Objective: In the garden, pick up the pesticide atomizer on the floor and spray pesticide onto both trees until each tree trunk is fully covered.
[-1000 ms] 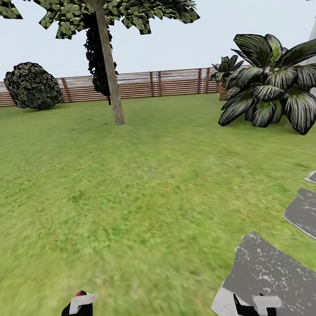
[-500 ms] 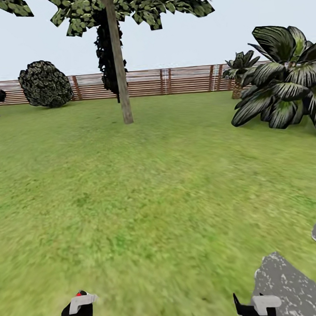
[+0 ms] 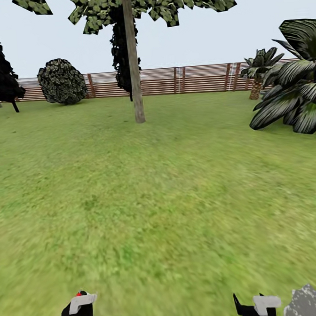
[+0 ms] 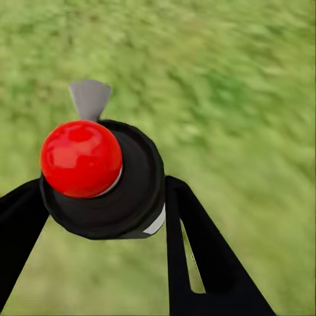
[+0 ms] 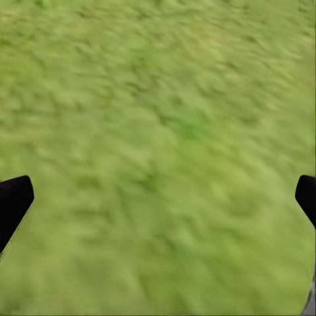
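Swinging leftward, the head camera shifts the tree trunk [image 3: 135,79] rightward in view, far ahead of both grippers, while the left gripper [image 4: 105,217] clamps the pesticide atomizer [image 4: 99,174] and the right gripper [image 5: 158,197] gapes wide over the grass [image 5: 164,131].

Flat, even daylight fills the head view under a pale, featureless sky [image 3: 261,23], with no visible sun and no glare. The blurry green grass lawn [image 3: 160,191] carries almost no cast shadows; even at the foot of the upright grey-brown tree trunk [image 3: 135,74] the ground stays evenly lit. Grass texture smears into soft streaks nearer the camera, while the reddish-brown slatted wooden fence [image 3: 199,78] reads fairly crisp. In both wrist views the grass is a soft, unfocused smear. The glossy red ball cap [image 4: 81,158] in the left wrist view is sharp and shows a faint soft highlight on top.
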Motion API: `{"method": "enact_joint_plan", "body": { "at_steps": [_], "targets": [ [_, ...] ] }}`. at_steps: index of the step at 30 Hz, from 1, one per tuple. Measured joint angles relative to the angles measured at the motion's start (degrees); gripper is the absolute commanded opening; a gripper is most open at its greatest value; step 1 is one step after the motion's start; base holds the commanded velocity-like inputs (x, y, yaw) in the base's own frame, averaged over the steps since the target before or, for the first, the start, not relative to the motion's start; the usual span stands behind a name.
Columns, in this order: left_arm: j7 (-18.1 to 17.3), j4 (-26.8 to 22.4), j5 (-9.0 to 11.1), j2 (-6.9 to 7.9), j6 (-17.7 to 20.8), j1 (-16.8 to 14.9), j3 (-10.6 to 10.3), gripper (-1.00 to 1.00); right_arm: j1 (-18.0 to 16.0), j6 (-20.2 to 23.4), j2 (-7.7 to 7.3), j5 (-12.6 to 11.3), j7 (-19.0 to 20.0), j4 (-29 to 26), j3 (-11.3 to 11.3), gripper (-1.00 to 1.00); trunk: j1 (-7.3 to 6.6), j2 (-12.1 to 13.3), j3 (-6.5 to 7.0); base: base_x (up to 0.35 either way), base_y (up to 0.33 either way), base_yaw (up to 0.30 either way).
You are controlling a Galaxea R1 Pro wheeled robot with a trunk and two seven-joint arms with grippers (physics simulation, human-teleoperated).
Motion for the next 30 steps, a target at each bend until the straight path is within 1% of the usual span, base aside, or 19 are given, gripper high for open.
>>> {"method": "enact_joint_plan", "body": {
  "at_steps": [23, 30],
  "targets": [
    [0.0, 0.0, 0.0, 0.0, 0.0, 0.0, 0.05, -1.0, 0.01, -0.07, -0.02, -0.08, 0.0, -0.09, -0.06, 1.0, 0.0, 0.0, 0.0, 0.337, 0.0, 0.0],
    [0.0, 0.0, 0.0, 0.0, 0.0, 0.0, 0.01, -1.0, 0.0, -0.07, -0.02, -0.08, 0.0, -0.1, -0.07, 1.0, 0.0, 0.0, -0.4, 0.337, 0.0, 0.0]
  ]
}}
